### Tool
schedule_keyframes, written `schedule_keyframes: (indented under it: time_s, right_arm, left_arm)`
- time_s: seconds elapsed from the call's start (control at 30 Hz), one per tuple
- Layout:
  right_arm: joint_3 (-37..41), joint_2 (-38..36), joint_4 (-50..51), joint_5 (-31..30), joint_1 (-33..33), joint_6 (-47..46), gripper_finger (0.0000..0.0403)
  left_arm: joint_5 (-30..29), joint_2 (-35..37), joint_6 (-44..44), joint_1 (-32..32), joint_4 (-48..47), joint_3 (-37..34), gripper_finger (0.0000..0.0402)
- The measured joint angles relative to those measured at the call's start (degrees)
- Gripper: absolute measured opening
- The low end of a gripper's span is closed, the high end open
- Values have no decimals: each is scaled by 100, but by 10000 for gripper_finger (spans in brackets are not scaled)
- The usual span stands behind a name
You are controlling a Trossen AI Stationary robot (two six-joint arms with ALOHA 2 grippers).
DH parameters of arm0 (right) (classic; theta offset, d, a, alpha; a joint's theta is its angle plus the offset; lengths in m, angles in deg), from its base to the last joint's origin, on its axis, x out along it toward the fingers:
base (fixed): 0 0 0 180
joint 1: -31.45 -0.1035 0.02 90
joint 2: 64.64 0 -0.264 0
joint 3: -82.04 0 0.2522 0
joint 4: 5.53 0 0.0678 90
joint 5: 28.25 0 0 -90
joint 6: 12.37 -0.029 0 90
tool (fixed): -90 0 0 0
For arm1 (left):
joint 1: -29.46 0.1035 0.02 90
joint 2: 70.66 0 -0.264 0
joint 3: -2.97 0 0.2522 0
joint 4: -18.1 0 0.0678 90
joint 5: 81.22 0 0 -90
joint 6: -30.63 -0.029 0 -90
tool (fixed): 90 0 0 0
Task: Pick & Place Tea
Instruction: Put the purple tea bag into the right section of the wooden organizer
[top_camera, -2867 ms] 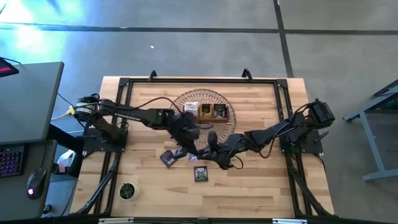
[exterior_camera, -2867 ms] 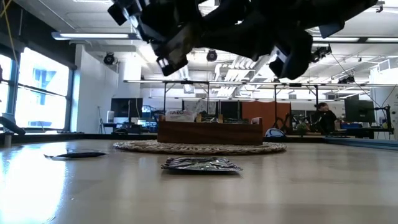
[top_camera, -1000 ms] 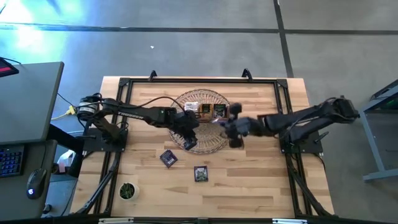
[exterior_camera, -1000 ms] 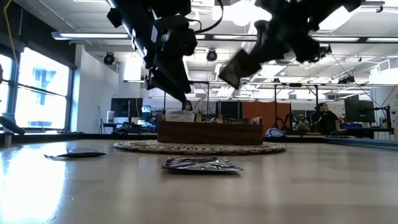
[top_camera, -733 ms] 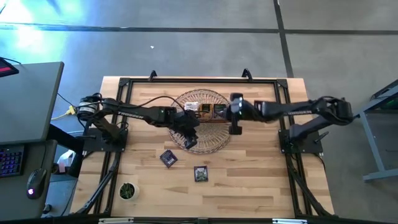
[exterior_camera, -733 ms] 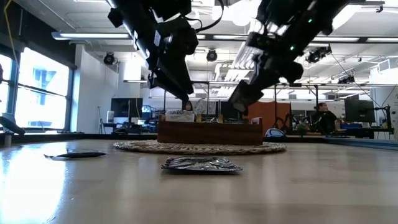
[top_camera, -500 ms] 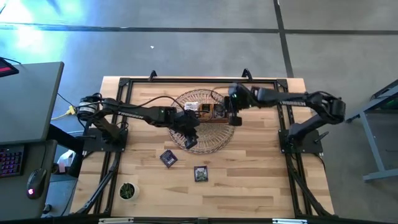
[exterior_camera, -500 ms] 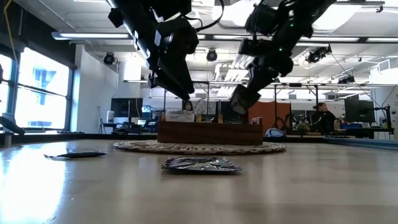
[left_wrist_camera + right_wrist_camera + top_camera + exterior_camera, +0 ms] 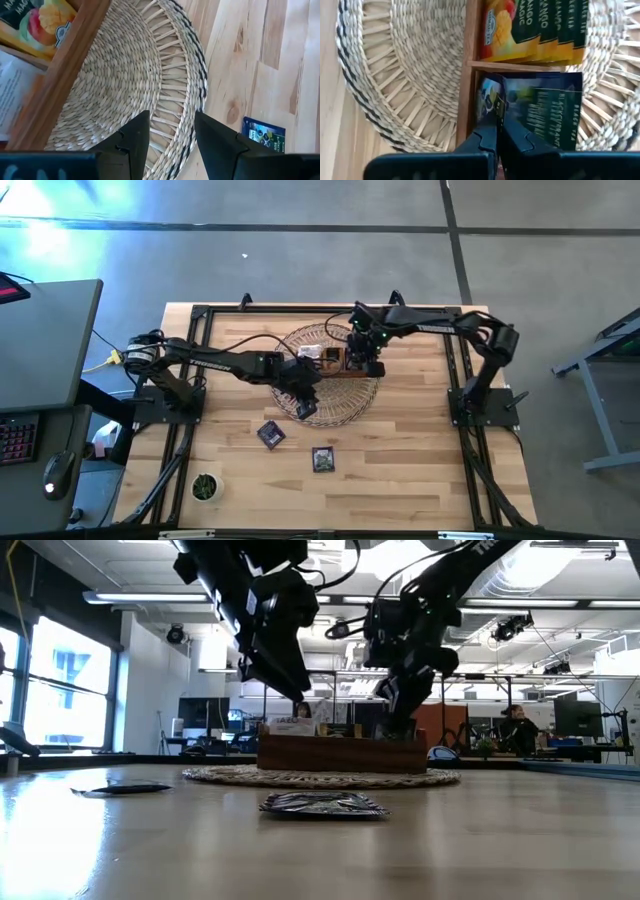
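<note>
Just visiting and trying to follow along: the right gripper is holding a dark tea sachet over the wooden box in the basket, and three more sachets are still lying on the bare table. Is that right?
Nearly. The right gripper does hold a dark sachet over the wooden box in the basket, but only two sachets lie on the bare table: one and another, as the high view shows.

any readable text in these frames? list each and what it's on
"BLACKCURRANT": on the dark sachet that the shut right gripper holds over the wooden box.
"MAGIC", partly cut off: on the orange sachets in the box.
White sachet: print blurred.
Blue sachet on the table: print too small.
</note>
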Motion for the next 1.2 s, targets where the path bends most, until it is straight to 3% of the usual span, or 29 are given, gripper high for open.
schedule_keyframes:
  time_s: [0.23, 0.6, 0.8, 0.9, 1.07, 1.2]
  right_arm:
    - [-67, 18, 47, -240, -10, 409, 36]
    - [-71, -142, 75, -542, -17, 418, 131]
    - [-583, -519, 530, -700, -122, 109, 160]
    - [-768, -761, 649, -610, -337, -157, 165]
    - [-607, -1104, 591, -68, -1055, -563, 165]
    - [-155, -1134, -58, 69, -1885, -917, 165]
  left_arm:
    - [-25, 0, -1, 0, -166, 0, 154]
    - [-55, 0, -111, 0, -192, 0, 154]
    - [-33, 0, 112, -24, -303, 0, 154]
    - [-142, 0, 165, -165, -476, 2, 154]
    - [-831, 279, 642, -675, -1001, 0, 154]
    - [-1034, 701, 901, -1161, -1320, -1, 154]
